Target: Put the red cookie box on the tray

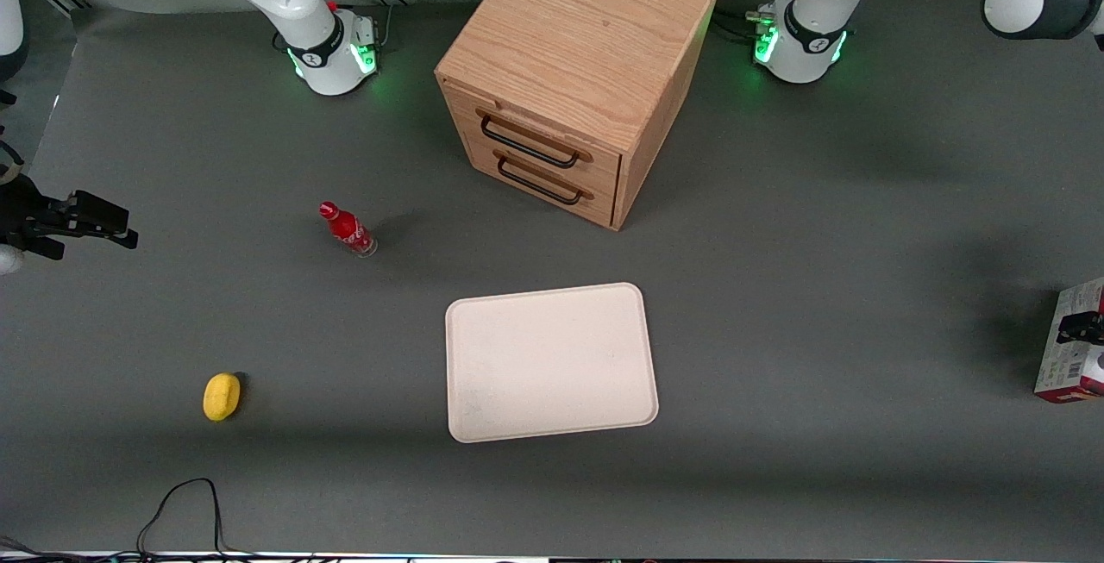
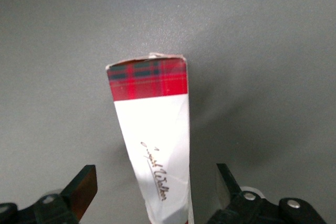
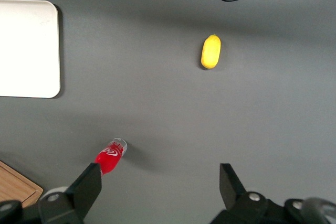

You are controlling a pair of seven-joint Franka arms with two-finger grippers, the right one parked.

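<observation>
Only the wrist cam shows the box's [image 2: 152,140] tartan end; gripper [image 2: 152,192] hangs wide open, straddling it without contact.

box [image 1: 1072,347] at working arm's end of table, well apart from tray [image 1: 549,362]; gripper [image 2: 152,190] above box, fingers straddling it, apart.

Left arm reaching out to its own end of the table, gripper [image 2: 152,190] hanging low at the table's edge. Fingers [image 2: 83,184] spread wide, one to each side of the box [image 2: 152,140], neither pad touching it.
</observation>
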